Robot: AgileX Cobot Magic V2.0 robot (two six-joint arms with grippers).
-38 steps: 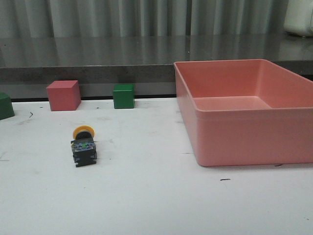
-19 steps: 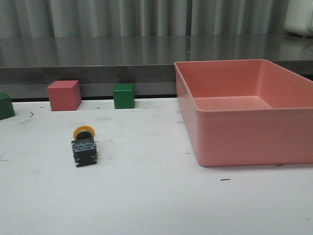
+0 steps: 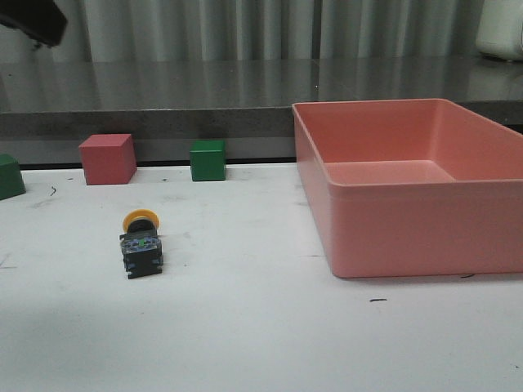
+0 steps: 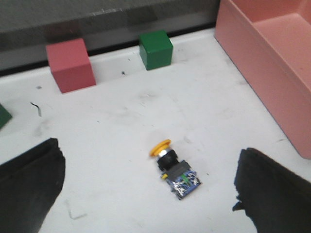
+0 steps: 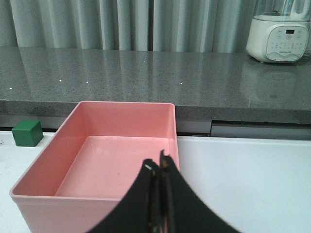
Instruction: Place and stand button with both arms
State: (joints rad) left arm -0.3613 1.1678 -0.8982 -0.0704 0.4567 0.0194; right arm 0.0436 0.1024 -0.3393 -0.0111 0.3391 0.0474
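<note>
Push-button lying on side on desk, yellow cap pointed toward pink cube, boxy base toward robot; well apart from salmon bin. Left end effector spread wide above, fingers flanking button, no contact. Right end effector pressed together, empty, in front of bin. Step judged: approach for pick. Descent to be centred on black base, jaws turned square across its flat sides, not round cap; slip risk at cap. Standing upright likely needs second arm.
</note>
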